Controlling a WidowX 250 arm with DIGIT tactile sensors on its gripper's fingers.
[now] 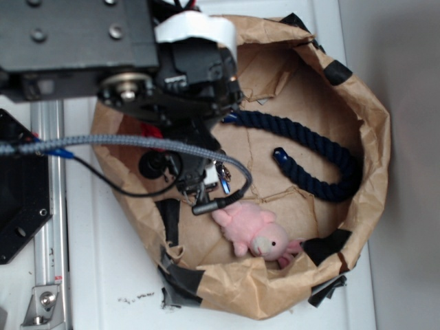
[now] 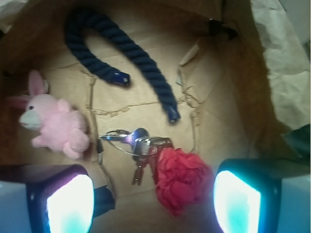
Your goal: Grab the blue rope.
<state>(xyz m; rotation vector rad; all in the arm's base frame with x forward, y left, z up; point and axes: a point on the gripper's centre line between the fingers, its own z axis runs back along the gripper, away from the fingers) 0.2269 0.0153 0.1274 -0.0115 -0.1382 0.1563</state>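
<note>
The blue rope [image 2: 127, 57] lies bent in a U on the brown paper floor of the bag [image 1: 371, 130], up at twelve o'clock in the wrist view, both shiny capped ends pointing down toward the camera, nothing touching it. In the exterior view the rope [image 1: 309, 148] curls along the bag's three o'clock side. Out at nine o'clock from it in the wrist view, the pink plush bunny [image 2: 53, 121] lies on its side, well apart from the rope. Down at six o'clock, a bunch of keys [image 2: 138, 145] rests just beside a crumpled red cloth [image 2: 182, 179], the two touching. The gripper [image 2: 153, 204] hangs above that pair, its jaws spread wide with nothing between them, one finger [image 2: 68, 204] at seven o'clock, the other at five.
</note>
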